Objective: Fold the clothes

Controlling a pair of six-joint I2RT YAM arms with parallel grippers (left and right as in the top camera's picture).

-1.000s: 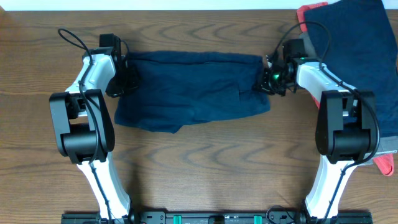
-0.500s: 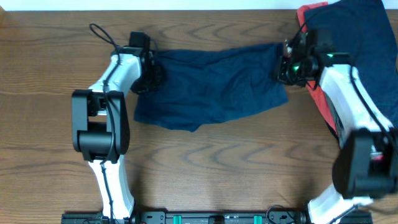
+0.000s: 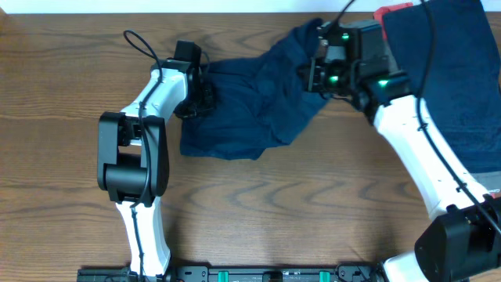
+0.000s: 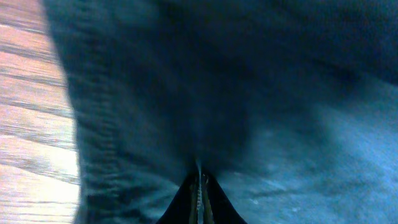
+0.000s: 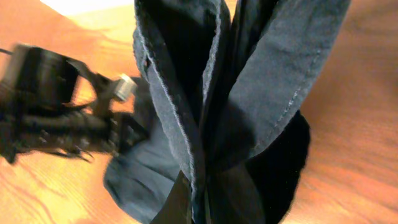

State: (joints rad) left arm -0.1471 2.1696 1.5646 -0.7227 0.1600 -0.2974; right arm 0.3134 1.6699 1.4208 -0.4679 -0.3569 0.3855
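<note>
Two claws, one pair of navy shorts strung between them.
Four garments show: the navy shorts (image 3: 250, 102) toward the far side of the wooden table (image 3: 63, 172), and a pile at the far right of another navy piece (image 3: 454, 78), a coral-red one (image 3: 389, 12) peeking from under it and a grey sliver (image 3: 493, 182) at the edge. The left gripper (image 3: 202, 98) is pressed together on the shorts' left end, low on the wood. The right gripper (image 3: 317, 74) pinches the bunched right end, raised, with folds gathered at its fingertips.
</note>
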